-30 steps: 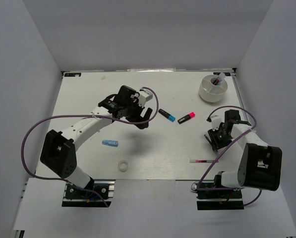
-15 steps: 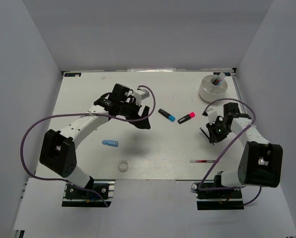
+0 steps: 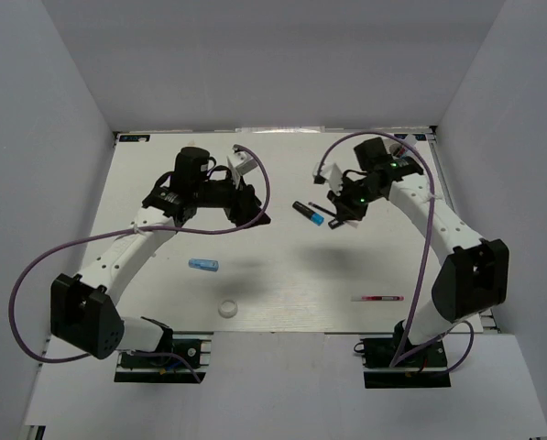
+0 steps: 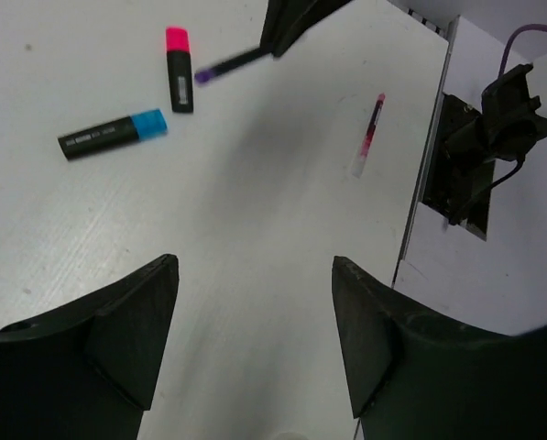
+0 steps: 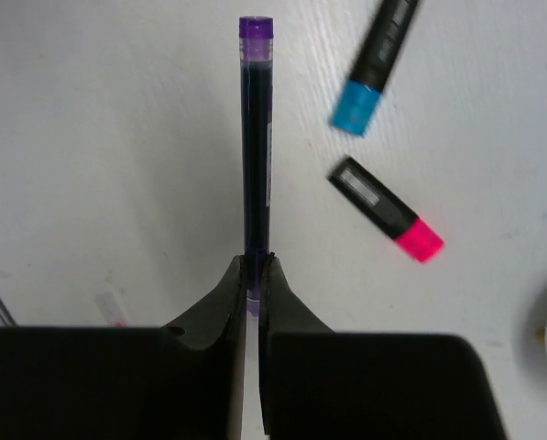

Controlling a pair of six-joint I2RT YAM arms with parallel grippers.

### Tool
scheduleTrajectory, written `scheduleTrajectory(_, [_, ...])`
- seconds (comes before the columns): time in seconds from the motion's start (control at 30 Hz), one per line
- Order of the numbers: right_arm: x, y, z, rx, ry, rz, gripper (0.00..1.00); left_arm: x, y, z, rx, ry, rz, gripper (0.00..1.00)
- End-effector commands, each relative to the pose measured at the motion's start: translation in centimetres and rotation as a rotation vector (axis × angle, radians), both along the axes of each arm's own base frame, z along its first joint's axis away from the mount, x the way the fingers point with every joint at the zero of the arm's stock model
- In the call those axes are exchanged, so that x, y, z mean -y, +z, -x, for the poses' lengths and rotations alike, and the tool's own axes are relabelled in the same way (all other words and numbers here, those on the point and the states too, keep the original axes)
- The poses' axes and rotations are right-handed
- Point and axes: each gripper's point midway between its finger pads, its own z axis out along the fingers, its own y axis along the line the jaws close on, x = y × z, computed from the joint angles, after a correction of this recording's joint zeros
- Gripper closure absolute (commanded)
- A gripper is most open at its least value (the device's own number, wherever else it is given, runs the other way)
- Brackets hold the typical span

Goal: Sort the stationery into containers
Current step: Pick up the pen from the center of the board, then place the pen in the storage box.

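My right gripper (image 5: 255,261) is shut on a thin dark-blue pen (image 5: 256,137) with a purple end and holds it above the table, over the two markers. In the top view it (image 3: 333,203) hangs at the far middle. The blue-cap marker (image 3: 308,214) and the pink-cap marker (image 5: 388,209) lie close together below it. My left gripper (image 3: 253,213) is open and empty, raised left of the markers. Its wrist view shows both markers (image 4: 113,136) and the red pen (image 4: 368,136). The white dish is hidden behind my right arm in the top view.
A light-blue tube (image 3: 202,265) lies at the centre left and a small white tape ring (image 3: 226,309) lies near the front edge. The red pen (image 3: 377,298) lies near the front right. Grey walls stand around the table on three sides.
My right arm has swung from the near right to the far middle and now covers the dish, the dark-blue pen in its jaws. My left gripper has risen a little.
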Motion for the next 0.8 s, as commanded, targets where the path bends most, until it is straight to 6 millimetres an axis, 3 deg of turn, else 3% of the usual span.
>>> scheduleTrajectory(0.0, [-3.4, 1.0, 2.2, -0.082, 0.115, -0.019, 1.0, 0.1, 1.4, 0.3, 0.199, -0.094, -0.013, 0.26])
scheduleTrajectory(0.13, [-6.9, 1.6, 4.4, -0.233, 0.178, -0.084, 1.0, -0.8, 1.9, 1.0, 0.41, -0.117, -0.05, 0.33])
scheduleTrajectory(0.33, [-9.9, 2.6, 7.1, -0.391, 0.235, -0.127, 1.0, -1.5, 0.2, 2.3, 0.676, -0.284, -0.177, 0.4])
scheduleTrajectory(0.53, [-11.5, 2.9, 8.4, -0.541, 0.225, -0.181, 1.0, -1.4, -1.4, 3.5, 0.854, -0.404, -0.277, 0.39])
scheduleTrajectory(0.77, [-12.3, 2.5, 9.2, -0.609, 0.203, -0.18, 1.0, -0.4, -2.4, 3.0, 0.92, -0.449, -0.379, 0.4])
